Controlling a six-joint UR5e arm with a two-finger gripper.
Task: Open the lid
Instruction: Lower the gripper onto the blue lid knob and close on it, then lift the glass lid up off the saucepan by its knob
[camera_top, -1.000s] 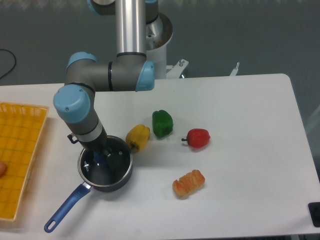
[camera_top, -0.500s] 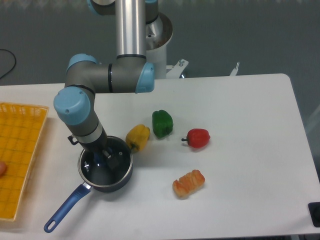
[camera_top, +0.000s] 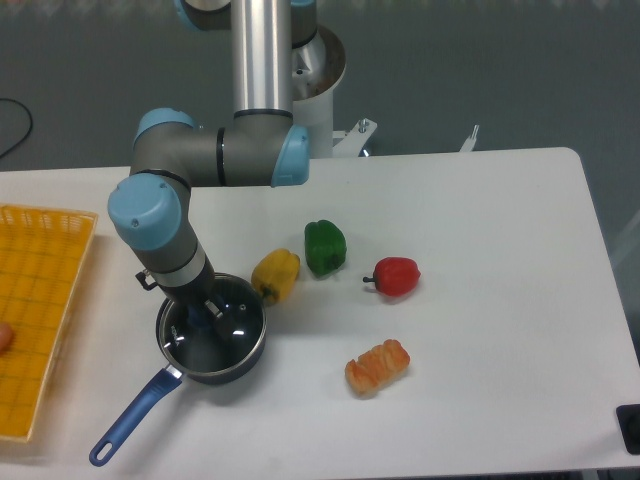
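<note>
Looking down from the fixed camera, you see the arm bent over the left part of the white table (camera_top: 480, 260), its wrist angled down into the dark blue saucepan (camera_top: 208, 371). The gripper (camera_top: 213, 311) sits right over the middle of the pan, where the lid (camera_top: 235, 330) lies flat on the rim, its glass showing glare and its thin metal edge following the pan's own edge. The blue knob (camera_top: 210, 316) shows only as a small patch between the fingers, which stand close on either side of it. You cannot tell from this angle whether the fingers are pressing on the knob or merely flanking it, since the wrist hides most of the contact. The lid looks seated on the pan, not tilted or lifted clear.

The saucepan's long blue handle (camera_top: 128, 426) runs down and to the left toward the table's front edge. Just beside the pan on its upper right lies a yellow pepper (camera_top: 276, 275), with a green pepper (camera_top: 325, 246) next to it and a red pepper (camera_top: 396, 276) farther right. A croissant (camera_top: 377, 367) lies nearer the front, apart from the pan. An orange basket (camera_top: 45, 300) takes up the table's left edge.
</note>
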